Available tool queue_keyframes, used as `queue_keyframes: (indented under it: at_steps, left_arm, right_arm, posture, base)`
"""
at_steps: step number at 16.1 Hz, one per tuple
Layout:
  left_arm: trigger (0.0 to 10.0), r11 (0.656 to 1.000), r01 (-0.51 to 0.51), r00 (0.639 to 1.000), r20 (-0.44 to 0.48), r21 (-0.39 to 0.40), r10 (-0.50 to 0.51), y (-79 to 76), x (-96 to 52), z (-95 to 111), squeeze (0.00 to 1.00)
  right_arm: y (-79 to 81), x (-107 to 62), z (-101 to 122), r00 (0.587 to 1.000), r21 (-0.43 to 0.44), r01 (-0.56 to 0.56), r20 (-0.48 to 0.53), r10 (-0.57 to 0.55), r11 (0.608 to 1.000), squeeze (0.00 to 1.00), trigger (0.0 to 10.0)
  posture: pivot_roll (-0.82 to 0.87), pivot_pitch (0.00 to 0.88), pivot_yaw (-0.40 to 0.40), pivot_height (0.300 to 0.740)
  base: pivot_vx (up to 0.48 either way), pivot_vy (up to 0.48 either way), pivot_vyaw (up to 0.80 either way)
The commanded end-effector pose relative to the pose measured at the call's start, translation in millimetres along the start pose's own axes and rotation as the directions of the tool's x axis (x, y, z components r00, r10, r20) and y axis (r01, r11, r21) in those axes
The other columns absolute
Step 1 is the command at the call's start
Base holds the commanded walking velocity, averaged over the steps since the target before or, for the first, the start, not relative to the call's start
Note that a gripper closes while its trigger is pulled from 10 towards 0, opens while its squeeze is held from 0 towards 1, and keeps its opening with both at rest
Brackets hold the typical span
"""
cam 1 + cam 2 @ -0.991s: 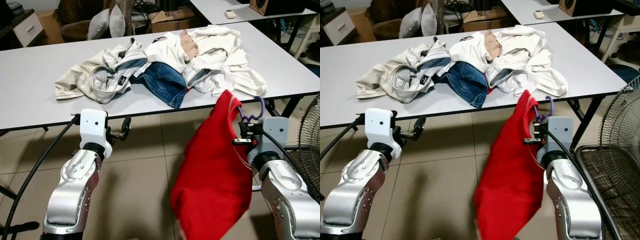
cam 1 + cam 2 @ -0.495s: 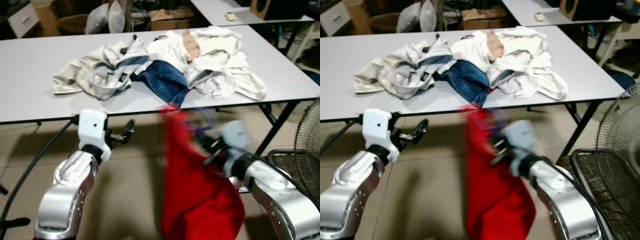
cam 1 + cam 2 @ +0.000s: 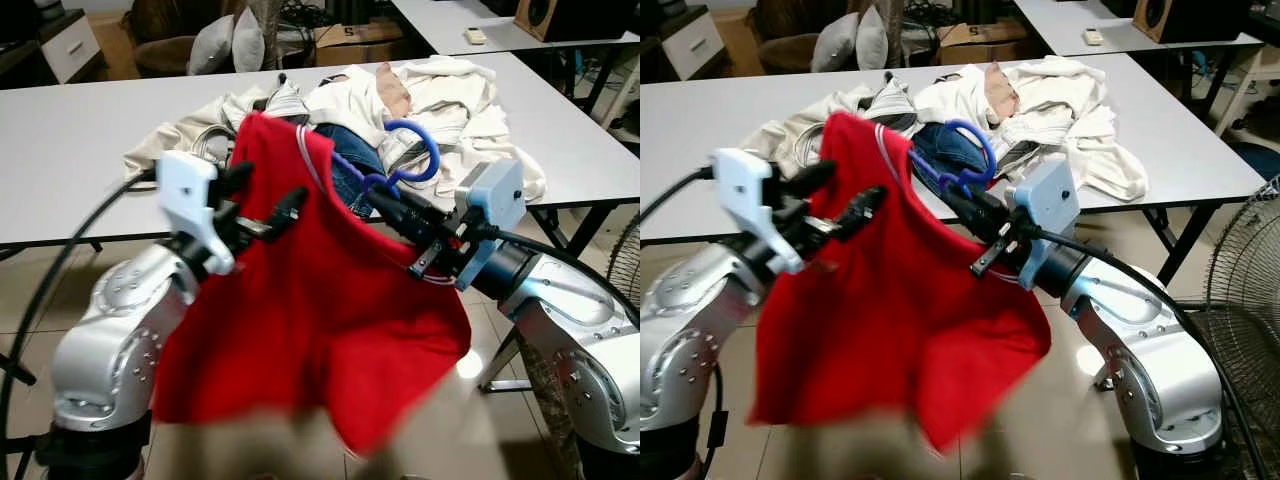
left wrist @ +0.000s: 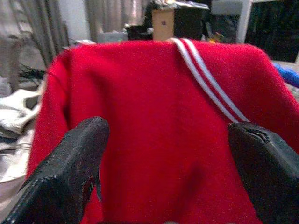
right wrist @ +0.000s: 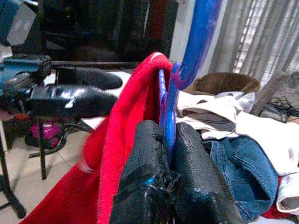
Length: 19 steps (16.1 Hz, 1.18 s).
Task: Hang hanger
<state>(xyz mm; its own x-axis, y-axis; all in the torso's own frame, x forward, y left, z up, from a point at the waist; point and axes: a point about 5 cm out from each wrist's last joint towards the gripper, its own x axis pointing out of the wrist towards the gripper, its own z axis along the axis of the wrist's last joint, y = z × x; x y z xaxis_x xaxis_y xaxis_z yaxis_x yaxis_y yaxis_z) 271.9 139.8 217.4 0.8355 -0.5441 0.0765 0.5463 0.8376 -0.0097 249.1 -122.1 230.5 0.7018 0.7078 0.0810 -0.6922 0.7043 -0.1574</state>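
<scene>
1. The right gripper (image 3: 400, 212) is raised in front of the white table (image 3: 70, 150), its two black fingers pinched tight on the neck of a blue hanger (image 3: 408, 160), whose hook curls up above them.

2. A red garment (image 3: 320, 320) with a white-striped collar hangs from that hanger, spread between the two arms, with its hem sagging well below table height.

3. The left gripper (image 3: 262, 205) sits at the garment's far shoulder. Its fingers (image 4: 70, 163) stand wide apart with the red cloth right in front of them, gripping nothing.

4. Behind, a pile of pale clothes (image 3: 440, 100) and a pair of blue jeans (image 3: 345, 160) lies on the table, and a fan (image 3: 1240, 330) stands near the right arm.

5. No rail or hook to hang on can be seen, so the hanging itself is judged not yet done.

6. Risks from here:
   - The garment looks loosely draped, and a quick swing or tilt of the hanger could let the left shoulder slide off.
   - The grip is on a thin, smooth neck, so the hanger may twist between the fingers under the cloth's weight.
   - The open left fingers could snag the collar as they close or pull away.
   - The low hem might catch the table edge or the fan.
</scene>
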Motion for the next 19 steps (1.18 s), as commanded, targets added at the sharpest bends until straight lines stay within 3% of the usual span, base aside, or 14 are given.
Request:
queue_keyframes:
  at_steps: [1, 2, 3, 5, 10, 13, 16, 17, 18, 19]
  left_arm:
    - [10.0, 0.998, -0.052, 0.998, -0.041, 0.025, 0.053, 2.8, 4.4, -4, 0.76]
    - [10.0, 0.996, -0.087, 0.995, -0.041, 0.013, 0.088, 4.1, 5.7, -4, 0.06]
    - [10.0, 0.995, -0.095, 0.995, -0.023, -0.023, 0.095, 3.5, 6.0, -2, 0.00]
    - [10.0, 0.974, -0.084, 0.993, 0.061, -0.211, 0.099, -0.9, 5.2, 7, 0.00]
    - [10.0, 0.880, 0.044, 0.982, 0.181, -0.473, 0.048, -9.1, -0.2, 10, 0.00]
    - [10.0, 0.909, 0.104, 0.990, 0.133, -0.404, -0.054, -28.7, 10.2, 6, 0.00]
    - [10.0, 0.956, 0.011, 1.000, 0.029, -0.292, -0.003, -27.4, 19.6, -6, 0.00]
    - [9.0, 0.954, 0.000, 0.999, 0.043, -0.299, 0.013, -27.1, 22.1, -5, 0.00]
    - [7.1, 0.942, 0.040, 0.996, 0.088, -0.333, -0.011, -31.2, 24.2, 0, 0.00]
    - [6.1, 0.941, 0.048, 0.996, 0.092, -0.336, -0.018, -33.0, 25.7, 1, 0.00]
  right_arm:
    - [-1.8, 4.9, 9, 0.999, -0.026, 0.032, 0.045, -0.031, 0.999, 0.00, 10.0]
    - [-1.7, 7.0, 10, 0.998, -0.019, 0.038, 0.051, -0.037, 0.999, 0.00, 10.0]
    - [-1.6, 7.9, 11, 0.998, -0.016, 0.040, 0.053, -0.039, 0.999, 0.00, 10.0]
    - [-4.1, 10.9, 10, 0.997, -0.017, 0.068, 0.047, -0.067, 0.998, 0.00, 10.0]
    - [-9.0, 17.1, 3, 0.995, -0.052, 0.102, 0.018, -0.101, 0.993, 0.00, 10.0]
    - [-6.7, 21.7, 2, 0.996, -0.064, 0.093, 0.020, -0.092, 0.994, 0.00, 10.0]
    - [-4.6, 24.1, 2, 0.996, -0.069, 0.091, 0.022, -0.090, 0.993, 0.00, 10.0]
    - [-3.7, 24.9, 2, 0.996, -0.070, 0.093, 0.025, -0.091, 0.993, 0.00, 10.0]
    - [-2.4, 25.7, 1, 0.995, -0.070, 0.094, 0.029, -0.093, 0.993, 0.00, 10.0]
    - [-1.0, 26.5, -1, 0.995, -0.071, 0.096, 0.025, -0.094, 0.993, 0.00, 10.0]
  posture:
    - [-0.13, 0.000, 0.109, 0.740]
    - [-0.13, 0.000, 0.107, 0.740]
    - [-0.12, 0.000, 0.106, 0.740]
    - [-0.13, 0.000, 0.102, 0.740]
    - [-0.14, 0.000, 0.092, 0.740]
    - [-0.14, 0.000, 0.093, 0.740]
    - [-0.14, 0.000, 0.104, 0.740]
    - [-0.14, 0.000, 0.108, 0.740]
    - [-0.14, 0.000, 0.111, 0.740]
    - [-0.14, 0.000, 0.112, 0.740]
  base:
    - [0.000, 0.000, 0.00]
    - [0.000, 0.000, 0.00]
    - [0.000, 0.000, 0.00]
    - [0.000, 0.000, 0.00]
    - [0.000, 0.000, 0.00]
    - [0.000, 0.000, 0.00]
    - [0.000, 0.000, 0.00]
    - [0.000, 0.000, 0.00]
    - [0.000, 0.000, 0.00]
    - [0.000, 0.000, 0.00]
